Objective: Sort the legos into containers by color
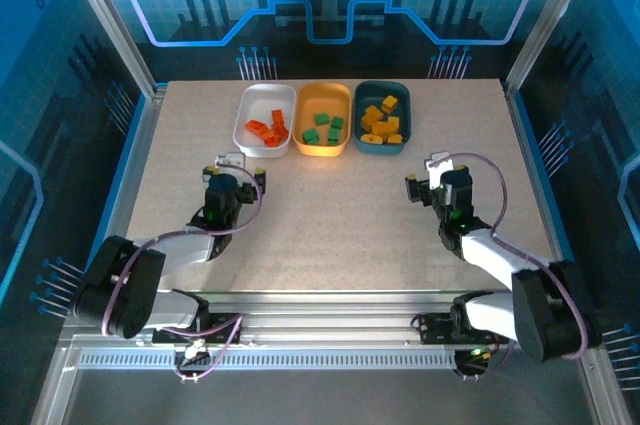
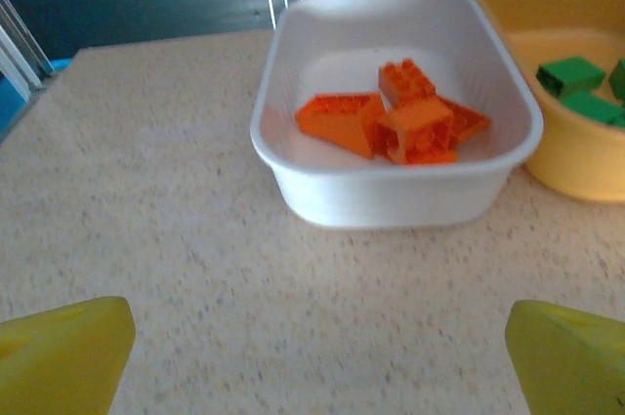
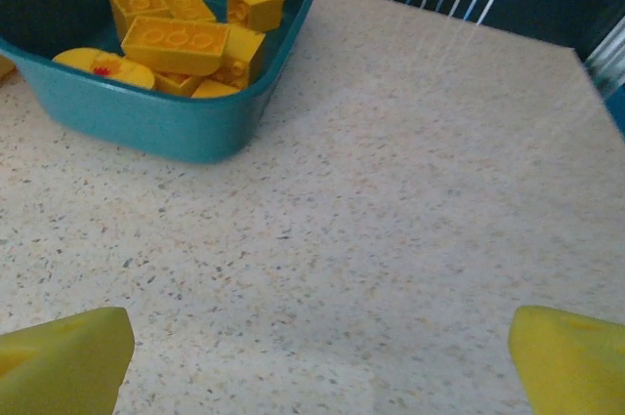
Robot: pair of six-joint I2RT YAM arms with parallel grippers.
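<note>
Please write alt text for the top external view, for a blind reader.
Three trays stand in a row at the far edge of the table: white tray with orange-red legos, orange-yellow tray with green legos, teal tray with yellow legos. Nearer, left gripper and right gripper are open.

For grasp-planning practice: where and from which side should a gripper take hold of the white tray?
On the white tray, probably the left wall toward the far end, from above: one finger inside, one outside. The rim is thin; the orange bricks lie in the near half.
</note>
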